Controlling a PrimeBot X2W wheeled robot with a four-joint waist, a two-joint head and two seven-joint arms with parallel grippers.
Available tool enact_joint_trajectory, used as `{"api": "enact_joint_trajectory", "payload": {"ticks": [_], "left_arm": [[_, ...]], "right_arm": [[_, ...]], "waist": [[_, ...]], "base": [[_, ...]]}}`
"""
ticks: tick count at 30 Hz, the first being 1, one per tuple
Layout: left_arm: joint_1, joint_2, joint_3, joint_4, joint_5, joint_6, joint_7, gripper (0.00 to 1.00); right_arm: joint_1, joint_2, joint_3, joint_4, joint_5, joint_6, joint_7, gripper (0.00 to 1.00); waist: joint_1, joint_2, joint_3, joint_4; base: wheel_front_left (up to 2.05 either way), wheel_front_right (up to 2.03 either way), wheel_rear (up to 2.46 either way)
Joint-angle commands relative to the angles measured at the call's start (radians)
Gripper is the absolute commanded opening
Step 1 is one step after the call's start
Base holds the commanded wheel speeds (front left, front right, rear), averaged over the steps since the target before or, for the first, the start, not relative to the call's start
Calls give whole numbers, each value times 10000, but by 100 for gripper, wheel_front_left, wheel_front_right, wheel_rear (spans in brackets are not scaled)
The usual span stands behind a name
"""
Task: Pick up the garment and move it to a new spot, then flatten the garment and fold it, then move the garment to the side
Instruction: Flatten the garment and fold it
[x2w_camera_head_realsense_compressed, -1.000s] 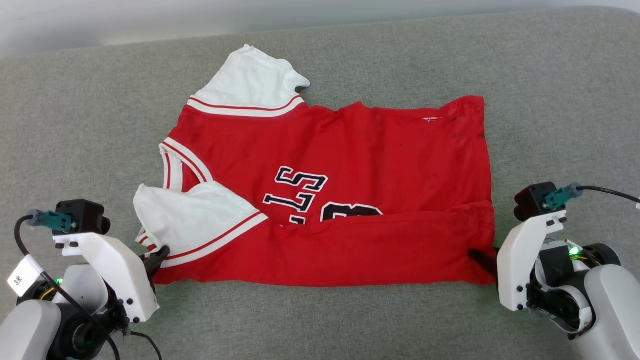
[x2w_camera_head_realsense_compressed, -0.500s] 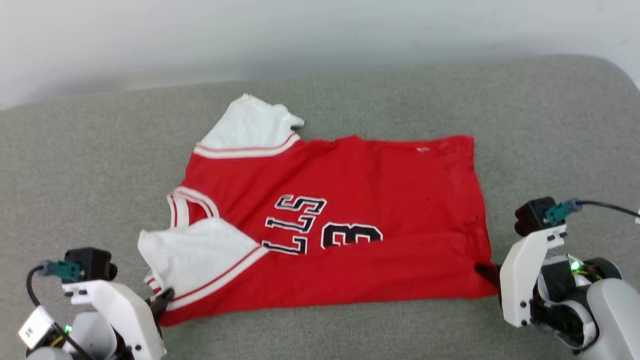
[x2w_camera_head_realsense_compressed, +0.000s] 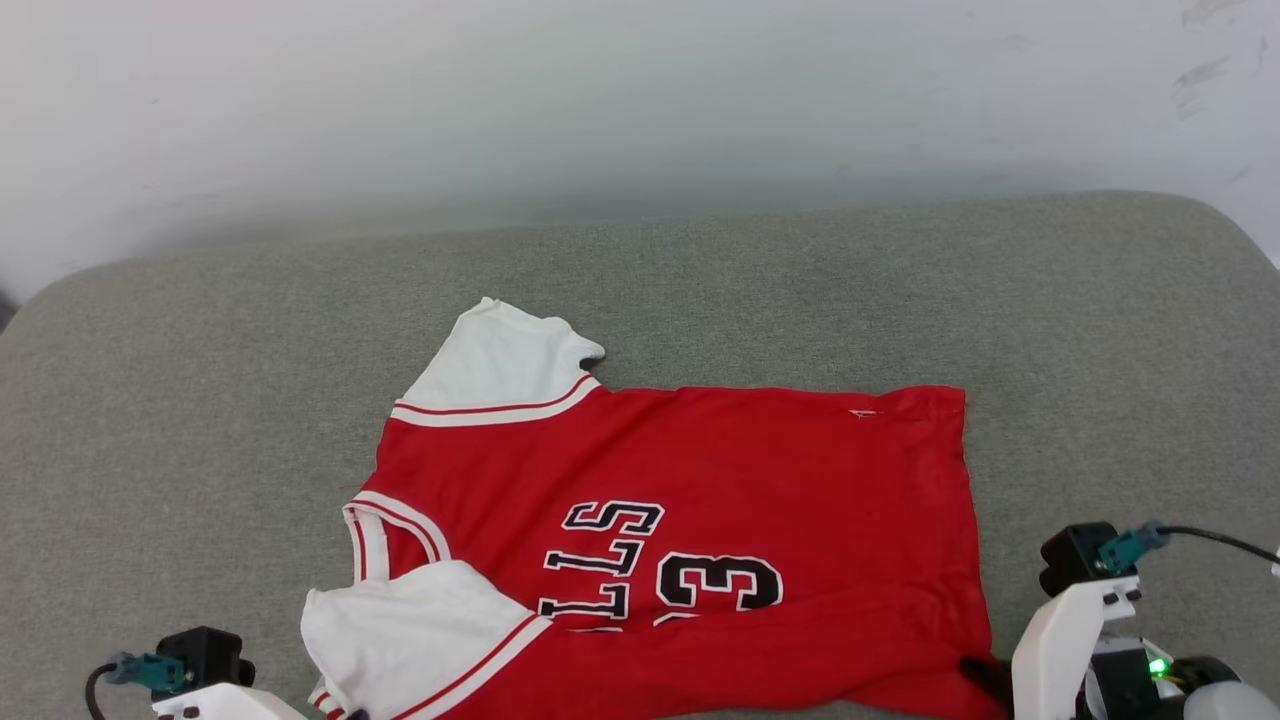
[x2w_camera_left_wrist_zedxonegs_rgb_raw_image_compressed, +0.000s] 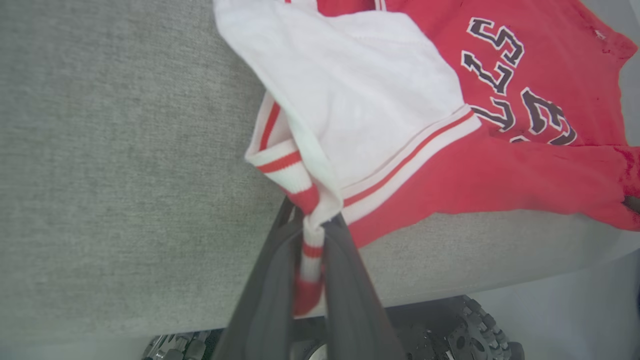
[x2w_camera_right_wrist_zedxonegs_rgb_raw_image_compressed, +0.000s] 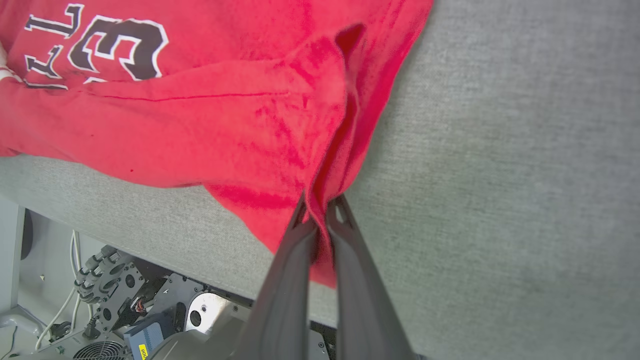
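The left pincer is clamped, its two long dark fingers pressed together on the striped sleeve cuff of the red jersey. The right pincer is likewise closed, pinching a bunched corner of it. In the head view, the left wrist sits at the bottom left edge and the right wrist slightly higher at bottom right. Both are pale housings topped by dark camera blocks.

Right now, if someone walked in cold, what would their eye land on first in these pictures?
The red jersey with white sleeves and a black 3, spread across the middle of the grey fabric surface. Next, the left end effector shut on the striped cuff of its near sleeve, and the right end effector shut on its near hem corner, both by the surface's near edge.
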Motion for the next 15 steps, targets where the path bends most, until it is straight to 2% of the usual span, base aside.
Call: {"api": "enact_joint_trajectory", "payload": {"ticks": [1, 2, 3, 8, 11, 15], "left_arm": [[-62, -45, -22, 133, 18, -59, -76, 13], [-126, -171, -38, 303, -64, -118, -144, 45], [-223, -279, -43, 434, -129, -184, -177, 100], [-769, -225, 133, 845, 196, -345, -751, 100], [-1137, -130, 382, 743, 686, -212, -1496, 100], [-1690, -272, 683, 601, 1376, 45, -2700, 100]], "right_arm": [[173, 70, -86, 27, -9, -1, -75, 43], [272, 139, -171, 41, -19, -1, -173, 100], [387, 203, -231, 78, -11, -1, -222, 100], [452, 243, -386, -494, -396, -1, -1711, 100], [286, 377, -567, -872, -889, -1, -3159, 100], [156, 791, -998, -1071, -1652, -1, -4960, 100]], "waist": [[1, 0, 3, 1], [1, 0, 11, 0], [1, 0, 19, -1], [1, 0, 69, -145], [1, 0, 42, -238], [1, 0, 33, -370]], "base": [[0, 0, 0], [0, 0, 0], [0, 0, 0], [0, 0, 0], [0, 0, 0], [0, 0, 0]]}}
